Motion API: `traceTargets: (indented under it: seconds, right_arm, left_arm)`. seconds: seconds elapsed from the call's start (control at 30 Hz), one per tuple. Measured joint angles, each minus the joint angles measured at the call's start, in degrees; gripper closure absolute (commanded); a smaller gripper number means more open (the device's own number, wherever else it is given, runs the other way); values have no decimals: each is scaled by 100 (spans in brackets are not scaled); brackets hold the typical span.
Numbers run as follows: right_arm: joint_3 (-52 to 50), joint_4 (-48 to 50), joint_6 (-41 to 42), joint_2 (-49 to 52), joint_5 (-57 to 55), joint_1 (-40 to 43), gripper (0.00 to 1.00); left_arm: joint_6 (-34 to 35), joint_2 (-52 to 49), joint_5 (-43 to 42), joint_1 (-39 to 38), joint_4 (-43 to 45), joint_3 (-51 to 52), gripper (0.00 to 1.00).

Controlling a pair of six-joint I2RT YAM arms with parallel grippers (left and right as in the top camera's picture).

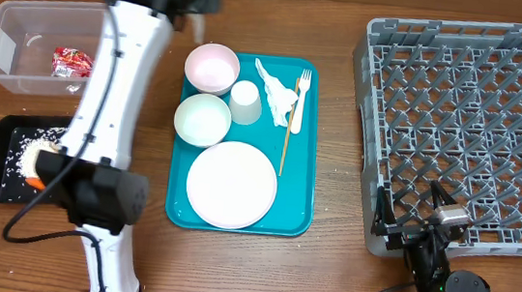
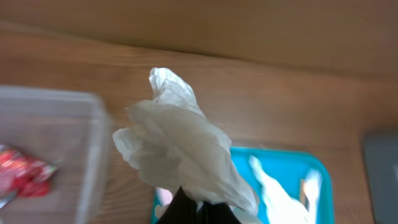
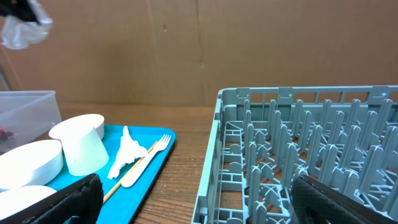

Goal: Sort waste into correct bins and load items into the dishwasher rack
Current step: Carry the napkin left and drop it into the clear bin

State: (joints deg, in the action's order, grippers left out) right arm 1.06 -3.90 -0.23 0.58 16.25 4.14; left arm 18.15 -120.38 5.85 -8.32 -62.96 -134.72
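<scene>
Left wrist view, left gripper [image 2: 194,210] pinching crumpled napkin [image 2: 180,149] — fingers mostly cropped, right gripper [image 3: 202,200] spread wide.

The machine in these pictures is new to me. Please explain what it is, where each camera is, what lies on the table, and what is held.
It is two robot arms at a table. One picture looks down from above; the other two come from cameras on each wrist. On the table: a teal tray with a plate, two bowls, a cup and a fork, a clear tub, a grey rack. The left gripper is shut on a crumpled napkin; the right gripper is open, empty.
</scene>
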Motion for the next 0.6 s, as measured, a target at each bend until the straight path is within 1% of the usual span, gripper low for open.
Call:
traceTargets:
  seconds: [0.03, 0.07, 0.13, 0.17, 0.2, 0.23, 0.27, 0.43, 0.53, 0.57, 0.6]
  right_arm:
    - [0, 2, 2, 0, 2, 0, 0]
    - [0, 0, 2, 0, 2, 0, 0]
    - [0, 2, 2, 0, 4, 0, 0]
    - [0, 0, 2, 0, 0, 0, 0]
    - [0, 2, 2, 0, 0, 0, 0]
    - [0, 0, 2, 0, 0, 0, 0]
    - [0, 2, 4, 0, 2, 0, 0]
    - [0, 2, 0, 0, 4, 0, 0]
    - [0, 2, 0, 0, 2, 0, 0]
    - [0, 0, 2, 0, 2, 0, 0]
    - [0, 4, 2, 0, 2, 0, 0]
  left_arm:
    - [122, -4, 0, 166, 2, 0, 83]
    - [262, -15, -2, 372, 13, 0, 81]
    - [577, -83, 2, 868, 44, 0, 71]
    - [660, -133, 0, 1049, 44, 0, 60]
    - [866, -254, 7, 1443, 44, 2, 32]
    - [955, -345, 22, 1659, 55, 11, 11]
    - [981, -391, 22, 1753, 68, 11, 0]
    - [1115, -688, -59, 2293, 66, 31, 0]
    - [1130, -704, -494, 2409, 68, 31, 0]
    - [1128, -704, -815, 2406, 68, 31, 0]
    - [1123, -704, -927, 2398, 68, 33, 0]
